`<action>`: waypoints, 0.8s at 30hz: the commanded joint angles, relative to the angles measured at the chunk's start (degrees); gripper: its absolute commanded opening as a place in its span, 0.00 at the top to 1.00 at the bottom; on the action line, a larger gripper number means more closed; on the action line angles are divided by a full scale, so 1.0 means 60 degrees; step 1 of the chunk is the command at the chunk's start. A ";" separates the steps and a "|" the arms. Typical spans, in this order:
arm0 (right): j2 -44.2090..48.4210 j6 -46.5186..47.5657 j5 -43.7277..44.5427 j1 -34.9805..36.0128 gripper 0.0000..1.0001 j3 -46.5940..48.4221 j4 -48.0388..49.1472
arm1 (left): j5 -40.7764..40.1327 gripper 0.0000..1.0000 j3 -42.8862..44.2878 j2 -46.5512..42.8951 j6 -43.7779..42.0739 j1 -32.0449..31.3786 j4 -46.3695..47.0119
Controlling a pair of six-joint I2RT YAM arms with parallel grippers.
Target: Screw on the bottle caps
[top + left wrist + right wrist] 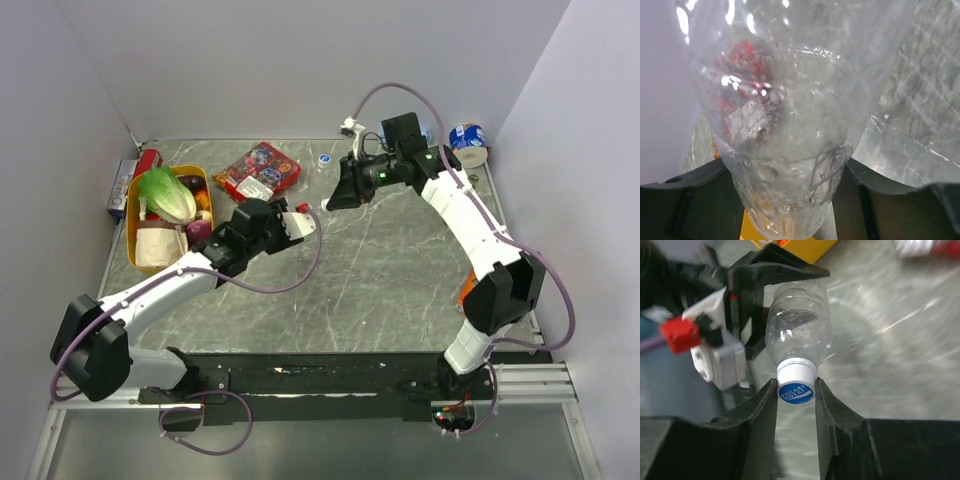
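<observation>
Blue-topped round plastic bottle cap (796,392) sits clenched in my right pincer (796,389), on the small clear plastic bottle (799,330) that my left pincer (788,172) grasps.

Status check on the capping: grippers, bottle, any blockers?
Left gripper clamped on bottle. Right gripper shut on cap at bottle's top. Second cap loose on table, far side. Nothing seen in the way.

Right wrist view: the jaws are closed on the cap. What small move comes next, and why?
Probably twist the right gripper to thread the cap down. Its jaws pinch the cap, which sits at the mouth of the bottle, and the left gripper holds the bottle.
</observation>
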State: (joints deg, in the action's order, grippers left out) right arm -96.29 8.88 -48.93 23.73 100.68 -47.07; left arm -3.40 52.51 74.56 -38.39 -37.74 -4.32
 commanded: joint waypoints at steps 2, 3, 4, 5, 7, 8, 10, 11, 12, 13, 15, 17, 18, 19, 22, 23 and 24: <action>-0.0432 -0.3005 -0.1074 -0.0495 0.65 0.0663 0.0915 | 0.1088 0.99 0.2201 0.0125 0.0100 -0.0625 -0.0652; -0.0359 -0.2598 -0.1045 -0.0642 0.51 0.0854 0.1003 | 0.1224 0.99 0.2307 0.0141 0.0172 -0.0625 -0.1063; -0.0285 -0.2188 -0.0958 -0.0774 0.42 0.1088 0.0888 | 0.1226 0.99 0.2337 0.0083 0.0289 -0.0610 -0.1401; -0.0096 -0.1647 -0.0826 -0.0993 0.37 0.1511 0.0669 | 0.1414 0.99 0.2293 0.0039 0.0435 -0.0523 -0.1506; 0.0298 0.0795 -0.0242 -0.1068 0.32 0.1851 0.0099 | 0.2028 0.99 0.2322 -0.0078 0.0262 -0.0304 -0.2089; 0.0490 0.1747 -0.0123 -0.1069 0.31 0.1838 -0.0557 | 0.2321 0.99 0.2308 -0.0108 0.0145 -0.0056 -0.2296; 0.1481 0.4035 -0.0253 -0.1069 0.28 0.1226 -0.0681 | 0.3449 0.99 0.2322 -0.0152 -0.0294 0.0194 -0.2677; 0.1879 0.4680 -0.0297 -0.1054 0.28 0.0280 -0.0463 | 0.3699 0.99 0.2351 -0.0167 -0.0426 0.0355 -0.2940; 0.2304 0.5933 -0.0356 -0.1025 0.28 -0.0223 -0.0316 | 0.4180 0.99 0.2410 -0.0152 -0.0776 0.0400 -0.3117; 0.3077 0.6540 -0.0211 -0.0836 0.28 -0.0721 -0.0169 | 0.4344 0.99 0.2468 -0.0065 -0.0953 0.0415 -0.3336; 0.3799 0.8104 0.0067 -0.0513 0.27 -0.2098 0.0326 | 0.4652 0.99 0.2804 0.0082 -0.1363 0.0459 -0.3936; 0.4577 0.8858 0.0535 -0.0015 0.27 -0.3151 0.0723 | 0.4975 0.99 0.3257 0.0418 -0.1642 0.0488 -0.4333; 0.4738 0.9369 0.0711 0.0131 0.27 -0.3390 0.0958 | 0.5034 0.99 0.3361 0.0579 -0.1687 0.0489 -0.4624; 0.4899 0.9548 0.0902 0.0394 0.27 -0.3551 0.1062 | 0.5237 0.99 0.3464 0.0638 -0.1803 0.0503 -0.4772; 0.4901 0.9813 0.1108 0.0688 0.27 -0.3729 0.1180 | 0.5327 0.99 0.3611 0.0683 -0.2024 0.0474 -0.5022; 0.4857 0.9857 0.1196 0.0907 0.28 -0.3671 0.1151 | 0.5313 0.99 0.3568 0.0654 -0.2140 0.0430 -0.5023; 0.4828 0.9857 0.1269 0.0996 0.28 -0.3656 0.1179 | 0.5298 0.99 0.3524 0.0581 -0.2185 0.0430 -0.4994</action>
State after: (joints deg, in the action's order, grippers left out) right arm -65.95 60.97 -45.28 27.53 79.00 -44.45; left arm 24.10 71.81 78.61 -47.77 -34.96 -31.42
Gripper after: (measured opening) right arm 0.727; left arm 0.610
